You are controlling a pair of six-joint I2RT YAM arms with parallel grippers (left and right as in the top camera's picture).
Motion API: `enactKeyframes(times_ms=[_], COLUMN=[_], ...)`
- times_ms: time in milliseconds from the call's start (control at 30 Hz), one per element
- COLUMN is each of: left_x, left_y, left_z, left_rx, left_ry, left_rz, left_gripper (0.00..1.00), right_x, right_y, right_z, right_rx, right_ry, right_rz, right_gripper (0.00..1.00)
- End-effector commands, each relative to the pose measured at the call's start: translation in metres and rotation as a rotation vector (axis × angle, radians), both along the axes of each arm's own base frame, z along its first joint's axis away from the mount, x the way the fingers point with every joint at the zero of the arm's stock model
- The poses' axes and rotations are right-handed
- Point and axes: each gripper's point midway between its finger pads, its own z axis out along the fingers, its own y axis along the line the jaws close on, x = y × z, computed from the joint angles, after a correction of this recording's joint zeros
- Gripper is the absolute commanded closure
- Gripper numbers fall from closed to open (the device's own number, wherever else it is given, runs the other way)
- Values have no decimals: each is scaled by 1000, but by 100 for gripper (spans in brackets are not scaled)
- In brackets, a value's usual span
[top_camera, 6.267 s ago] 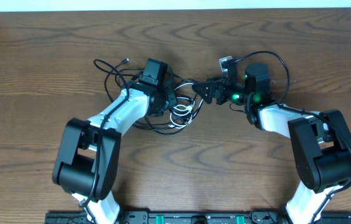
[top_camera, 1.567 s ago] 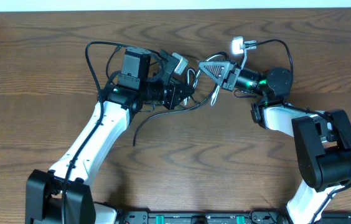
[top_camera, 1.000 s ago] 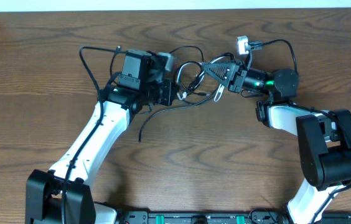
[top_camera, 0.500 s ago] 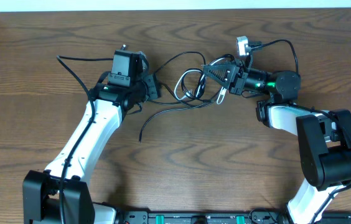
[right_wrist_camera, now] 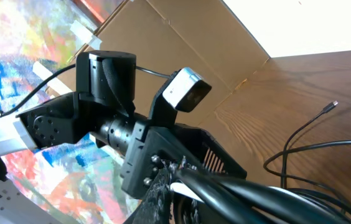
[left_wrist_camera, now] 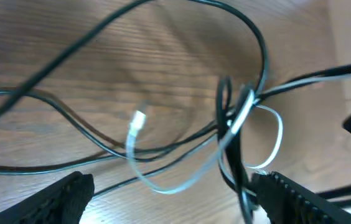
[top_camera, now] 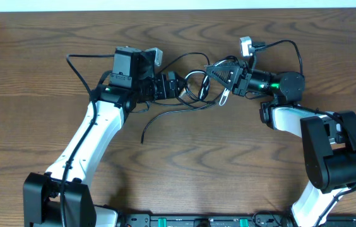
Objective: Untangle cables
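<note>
Overhead view of a wooden table (top_camera: 178, 164) with two robot arms meeting near its far edge; the cables (top_camera: 194, 88), thin black and white cords, lie in a loose tangle between the two grippers. The right gripper (top_camera: 208, 68) has its jaws pressed together on black strands at the tangle's right side. The left gripper (top_camera: 173, 85) faces it from the left, jaws spread wide, holding nothing.

In the left wrist view the two fingers (left_wrist_camera: 70, 196) sit far apart at the bottom corners; above them, loops of black and white cord cross at a knot (left_wrist_camera: 238, 115); a white plug (left_wrist_camera: 137, 121) lies free to the left of the knot. One black strand (top_camera: 156, 116) trails toward the near side, apart from the rest.

The step in hand looks like a fresh grasp by the left gripper. It would go best taken on a single cord to the left of the knot, perhaps the white one near its plug, and not on the crossing itself; closing on several cords at once would likely tighten the snarl. The right gripper should serve as a firm anchor; any pull should run slowly away from it, low over the table, easing off if the knot draws tighter.
</note>
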Motion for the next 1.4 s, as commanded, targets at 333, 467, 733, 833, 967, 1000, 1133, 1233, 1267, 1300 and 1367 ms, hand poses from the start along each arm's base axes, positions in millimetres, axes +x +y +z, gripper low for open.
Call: enactKeyframes(times_ms=[333, 467, 733, 833, 967, 1000, 1133, 1233, 1267, 1300, 1367], left_x=[-9, -9, 0, 0, 1, 2, 4, 6, 6, 7, 9], left_y=[-26, -35, -30, -32, -32, -31, -29, -26, -26, -26, -21], left_z=[24, 22, -3, -5, -4, -4, -5, -7, -6, -6, -9], left_rx=[-51, -49, 50, 51, 50, 52, 66, 82, 81, 79, 94], left_ry=[-106, -120, -85, -83, -89, -93, -97, -97, -96, -94, -85], left_rz=[-160, -180, -112, -116, -115, -112, -99, -79, -78, -75, -42], left_gripper=[16, 20, 24, 34, 81, 92, 92, 93, 92, 92, 92], right_x=[1, 1, -3, -2, -3, -3, -3, -3, -3, -3, -3], right_y=[-2, -1, 0, 1, 1, 1, 1, 1, 1, 1, 1], right_z=[3, 3, 9, 10, 10, 10, 9, 9, 10, 10, 9], right_rx=[3, 6, 14, 18, 18, 18, 18, 18, 18, 18, 18], right_ry=[-15, -15, -57, -57, -57, -57, -57, -57, -57, -57, -57], right_rz=[-4, -6, -2, -7, -5, -5, -5, -5, -5, -5, -5], right_gripper=[94, 94, 94, 93, 95, 96, 97, 97, 97, 97, 97])
